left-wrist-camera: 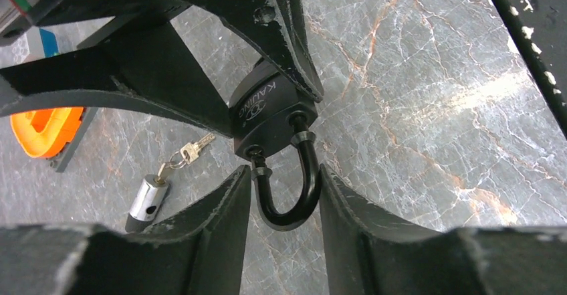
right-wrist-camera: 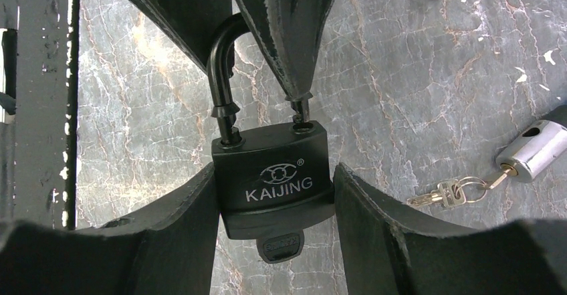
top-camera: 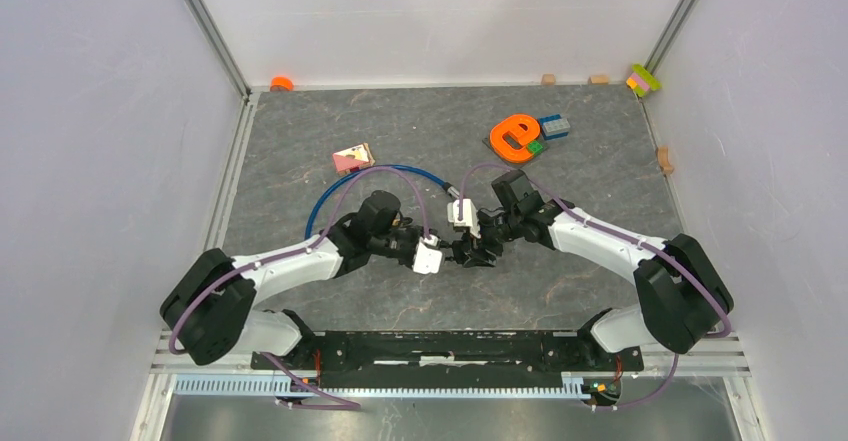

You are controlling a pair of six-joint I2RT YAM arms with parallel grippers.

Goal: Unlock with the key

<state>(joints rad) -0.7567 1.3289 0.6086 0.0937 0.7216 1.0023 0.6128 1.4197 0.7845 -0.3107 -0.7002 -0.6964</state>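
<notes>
We see the padlock held off the table at the centre of the overhead view, where the two arms meet. The right gripper pinches its black body from both flanks, low in the right wrist view. This leaves the branded face towards that camera and the shackle pointing to the top of the frame. What looks like a key head pokes out under the body at the bottom edge, so we judge the key to be seated in the keyway.

The left gripper comes in from the opposite end. Its fingers bracket the shackle at the lower centre of the left wrist view, so close on each side that we cannot tell whether they press it or merely flank it. We read this as one arm bracing the body while the other prepares to pull the shackle free.

A ring of spare keys with a silver cylinder lies on the table in the lower left of the left wrist view, apart from both grippers and out of the way
</notes>
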